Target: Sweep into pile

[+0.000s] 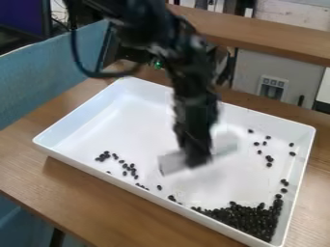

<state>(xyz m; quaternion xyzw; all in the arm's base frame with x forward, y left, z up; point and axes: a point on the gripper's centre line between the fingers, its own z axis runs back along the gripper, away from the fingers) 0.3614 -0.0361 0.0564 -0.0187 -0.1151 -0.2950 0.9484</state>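
In the camera view, the gripper [197, 160] appears clamped on a pale flat scraper [172, 162] over the tray's middle. To sweep well, set the blade low behind the stray beans [130, 169] at lower left and push them along the near wall (gently, or they may roll round its ends). The white tray [84, 116] holds the main pile [248, 219] at its lower-right corner, with more strays above it.

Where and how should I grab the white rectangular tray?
I'd pinch the tray by its picture-left wall, coming down from above: that rim is raised and straight, and most of the small black beans lie at the opposite end.
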